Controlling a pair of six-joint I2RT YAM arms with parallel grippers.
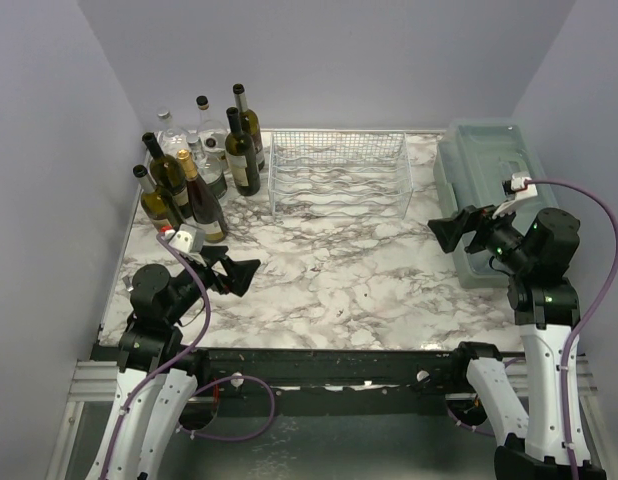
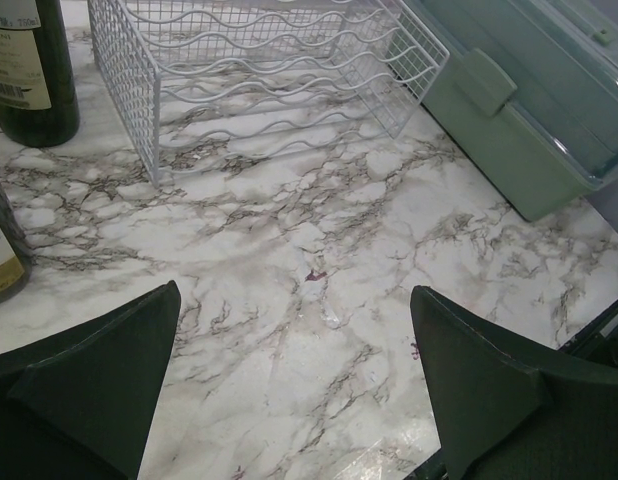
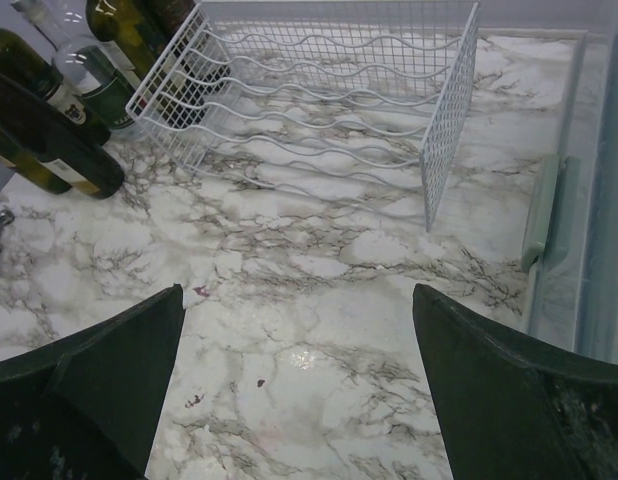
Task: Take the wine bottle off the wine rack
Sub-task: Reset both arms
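1. The left gripper [image 1: 239, 272] hangs well above the near-left part of the marble table [image 1: 329, 290]. Its jaws are spread wide with nothing in them, and its wrist view shows only bare marble between the two dark fingers.
2. The right gripper [image 1: 451, 232] is just as wide apart and just as empty. It is held a bit higher on the right, just in front of the green plastic box [image 1: 489, 165], and turned in toward the middle.
3. Both face the wine rack [image 1: 339, 175] at the back centre. Looking through its white wire from either wrist, I see no bottle in the wavy cradles of either tier.
4. The wine bottles [image 1: 204, 170] stand upright in a tight cluster left of the rack, the nearest just beside its end wall. None lies in a cradle.
5. With the rack bare and both grippers free, I'd judge the removal done. The arms sit back, probably to keep clear of the tall necks.
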